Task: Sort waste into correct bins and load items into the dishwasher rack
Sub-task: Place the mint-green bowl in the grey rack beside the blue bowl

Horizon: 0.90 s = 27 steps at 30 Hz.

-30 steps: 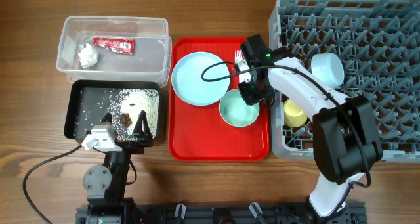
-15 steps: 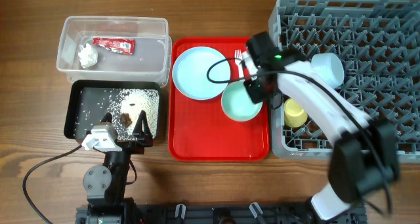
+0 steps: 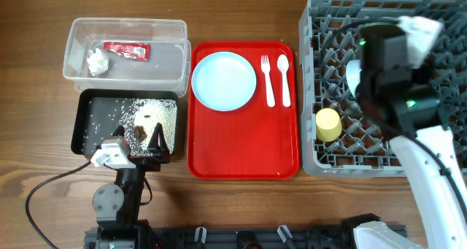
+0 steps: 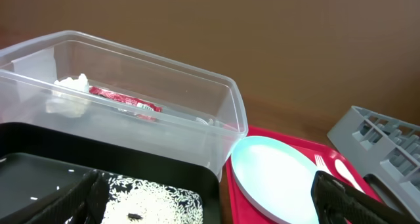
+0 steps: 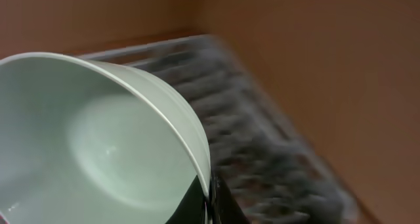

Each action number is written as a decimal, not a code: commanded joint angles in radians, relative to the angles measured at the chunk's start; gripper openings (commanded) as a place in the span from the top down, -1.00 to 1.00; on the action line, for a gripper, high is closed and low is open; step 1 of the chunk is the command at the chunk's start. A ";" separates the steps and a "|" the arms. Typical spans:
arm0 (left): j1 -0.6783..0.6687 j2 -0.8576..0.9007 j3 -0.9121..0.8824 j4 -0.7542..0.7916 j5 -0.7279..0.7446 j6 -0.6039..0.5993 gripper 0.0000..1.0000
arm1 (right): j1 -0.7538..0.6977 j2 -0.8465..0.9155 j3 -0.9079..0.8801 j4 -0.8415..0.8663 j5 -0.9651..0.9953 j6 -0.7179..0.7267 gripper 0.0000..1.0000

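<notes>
My right gripper (image 5: 210,191) is shut on the rim of the mint green bowl (image 5: 98,158) and holds it tilted above the grey dishwasher rack (image 3: 438,30). In the overhead view the raised right arm (image 3: 390,66) hides that bowl. A yellow cup (image 3: 328,124) and a pale blue bowl (image 3: 352,75), partly hidden, sit in the rack. The pale blue plate (image 3: 223,80), white fork (image 3: 267,79) and spoon (image 3: 284,79) lie on the red tray (image 3: 244,147). My left gripper (image 3: 157,143) is open and empty at the black tub's near edge.
The clear tub (image 3: 175,59) holds the red wrapper (image 3: 126,50) and white tissue (image 3: 96,60). The black tub (image 3: 80,125) holds white rice (image 3: 149,116) and brown bits. The left wrist view shows the clear tub (image 4: 164,112), plate (image 4: 275,178) and rack corner (image 4: 380,132).
My right gripper lifted the mint green bowl off the red tray and carried it right, up over the rack. The fork and spoon are now uncovered. The left arm has not moved.
</notes>
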 commanded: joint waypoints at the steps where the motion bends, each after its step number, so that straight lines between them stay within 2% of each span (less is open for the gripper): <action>1: -0.003 -0.007 -0.005 -0.005 -0.002 0.009 -1.00 | -0.113 0.060 0.000 0.017 0.262 0.050 0.91; 3: -0.003 -0.007 -0.005 -0.005 -0.002 0.009 -1.00 | -0.173 0.097 0.000 0.056 0.255 0.011 0.91; 6: -0.003 -0.007 -0.005 -0.005 -0.002 0.009 -0.99 | -0.246 0.171 0.000 0.193 0.246 -0.167 0.91; 9: -0.003 -0.007 -0.005 -0.005 -0.002 0.009 -1.00 | -0.279 0.237 0.000 0.235 0.196 -0.267 0.91; 12: -0.003 -0.007 -0.005 -0.005 -0.002 0.009 -1.00 | -0.304 0.320 -0.002 0.201 0.143 -0.264 0.91; 17: -0.003 -0.007 -0.005 -0.005 -0.002 0.009 -1.00 | -0.346 0.444 -0.002 0.245 0.167 -0.356 0.91; 23: -0.003 -0.007 -0.005 -0.005 -0.002 0.009 -1.00 | -0.348 0.531 -0.002 0.320 0.276 -0.452 0.91; 27: -0.003 -0.007 -0.005 -0.005 -0.002 0.009 -0.99 | -0.346 0.563 -0.002 0.342 0.279 -0.472 0.91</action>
